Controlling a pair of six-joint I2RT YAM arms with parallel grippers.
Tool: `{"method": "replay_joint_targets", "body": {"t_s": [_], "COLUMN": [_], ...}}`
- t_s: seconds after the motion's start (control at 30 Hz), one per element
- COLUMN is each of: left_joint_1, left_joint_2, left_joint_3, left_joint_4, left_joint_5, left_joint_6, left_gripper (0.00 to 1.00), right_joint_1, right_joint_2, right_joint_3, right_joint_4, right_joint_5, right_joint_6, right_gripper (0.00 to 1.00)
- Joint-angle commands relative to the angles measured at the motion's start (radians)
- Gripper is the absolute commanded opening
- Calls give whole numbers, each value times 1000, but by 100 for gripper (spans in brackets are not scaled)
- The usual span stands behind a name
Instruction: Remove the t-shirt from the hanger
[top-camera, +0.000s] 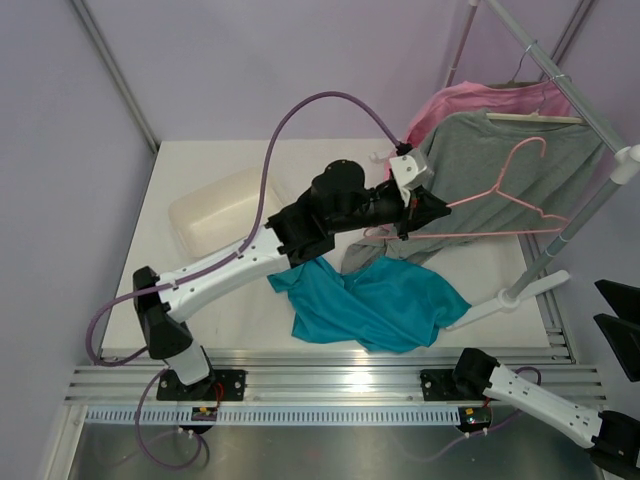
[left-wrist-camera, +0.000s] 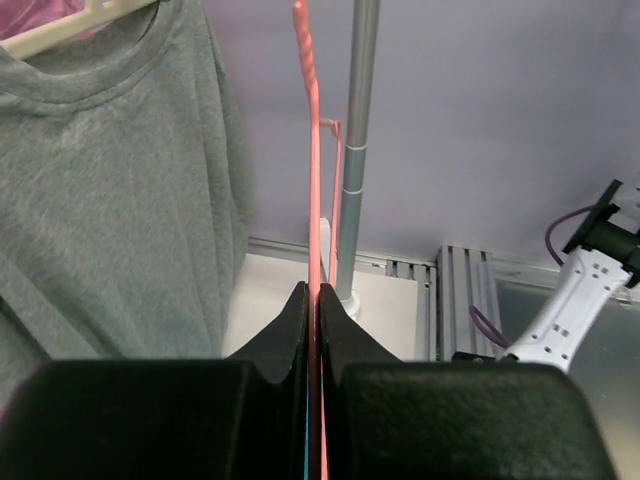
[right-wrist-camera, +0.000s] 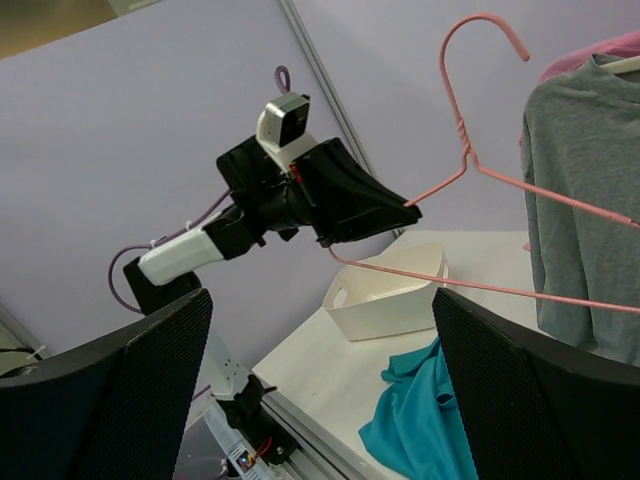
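Observation:
The teal t-shirt (top-camera: 372, 302) lies crumpled on the table near the front edge, off the hanger; it also shows in the right wrist view (right-wrist-camera: 420, 425). The pink wire hanger (top-camera: 505, 190) is bare and held up in the air in front of the rack. My left gripper (top-camera: 415, 215) is shut on the hanger's left shoulder; the wire (left-wrist-camera: 313, 150) runs straight up from between the closed jaws. The right wrist view shows the hanger (right-wrist-camera: 470, 160) and the left gripper (right-wrist-camera: 405, 208) holding it. My right gripper (top-camera: 620, 318) is open and empty at the far right, its fingers (right-wrist-camera: 100, 400) wide apart.
A grey t-shirt (top-camera: 510, 165) on a wooden hanger and a pink t-shirt (top-camera: 450, 105) hang on the metal rack (top-camera: 590, 105) at the back right. The rack's pole (left-wrist-camera: 355, 150) stands just behind the hanger. A white bin (top-camera: 220, 212) sits at the back left.

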Motion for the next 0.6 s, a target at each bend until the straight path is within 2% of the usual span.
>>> {"method": "replay_joint_targets", "body": {"t_s": [0.0, 0.13, 0.37, 0.57], "left_joint_1": [0, -1, -1, -1], "left_joint_2": [43, 71, 30, 127], "left_joint_3": [126, 163, 68, 165], "left_joint_4": [21, -34, -42, -22], "left_joint_5": [-22, -27, -76, -59], "left_joint_6": [50, 89, 162, 184], "left_gripper": [0, 0, 0, 0], "right_joint_1": [-3, -5, -5, -5], "right_joint_2": [-35, -39, -39, -50], "right_joint_3": [50, 76, 82, 56], "right_joint_4": [-39, -63, -85, -71], "right_joint_5": [-52, -52, -57, -57], "right_joint_6": [-8, -17, -29, -21], "right_gripper": [99, 99, 99, 99]}}
